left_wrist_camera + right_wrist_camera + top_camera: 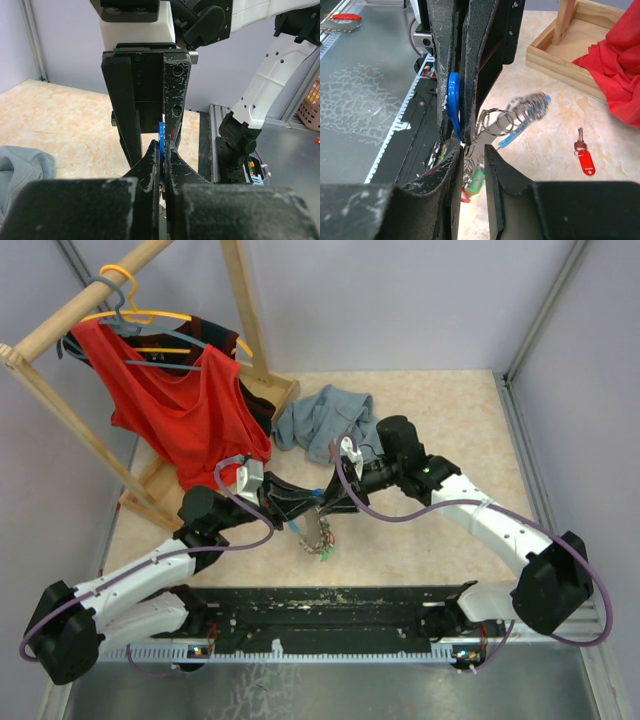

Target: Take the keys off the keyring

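Left jaws are clamped flat on a small key with an oval blue plastic head (453, 102), holding it above the beige tabletop (545, 165). Right jaws face them, narrowly parted around the silvery wire keyring (506, 124) with its coiled chain; whether they pinch it I cannot tell. Green and red tagged keys (476, 180) dangle beneath. Light, stiff, slippery pieces, I judge: grip plastic heads and ring wire. One red key (583, 159) lies apart.

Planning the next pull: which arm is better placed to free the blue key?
Right, probably: the left claw is shut on the blue key, while the right claw straddles the keyring to draw it away.
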`<state>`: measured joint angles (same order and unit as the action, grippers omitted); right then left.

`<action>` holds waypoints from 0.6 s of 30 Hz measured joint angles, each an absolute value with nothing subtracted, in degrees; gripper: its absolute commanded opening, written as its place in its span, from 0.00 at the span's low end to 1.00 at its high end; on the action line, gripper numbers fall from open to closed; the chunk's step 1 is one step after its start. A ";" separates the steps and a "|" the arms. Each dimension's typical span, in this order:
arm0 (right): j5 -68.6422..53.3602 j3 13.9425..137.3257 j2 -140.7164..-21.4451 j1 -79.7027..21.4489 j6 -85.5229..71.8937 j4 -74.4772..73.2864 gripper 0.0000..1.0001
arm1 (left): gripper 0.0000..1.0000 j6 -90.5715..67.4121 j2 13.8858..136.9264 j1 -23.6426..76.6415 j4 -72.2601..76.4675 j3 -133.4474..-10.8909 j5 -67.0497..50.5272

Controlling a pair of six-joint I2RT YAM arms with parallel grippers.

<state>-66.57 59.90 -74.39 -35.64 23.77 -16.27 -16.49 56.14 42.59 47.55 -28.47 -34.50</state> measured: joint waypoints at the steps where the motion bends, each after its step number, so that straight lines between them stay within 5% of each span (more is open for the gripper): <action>1: -66.46 59.90 -74.39 -35.64 23.77 -16.29 0.23 | 0.00 -16.49 56.14 42.59 47.53 -28.47 -34.50; 18: -65.58 60.05 -74.35 -35.64 22.00 -16.14 0.22 | 0.00 -16.73 56.21 42.59 47.53 -28.47 -34.54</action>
<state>-65.58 60.05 -74.35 -35.64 22.00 -16.14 -16.73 56.21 42.59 47.53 -28.47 -34.54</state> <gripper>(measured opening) 0.225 0.025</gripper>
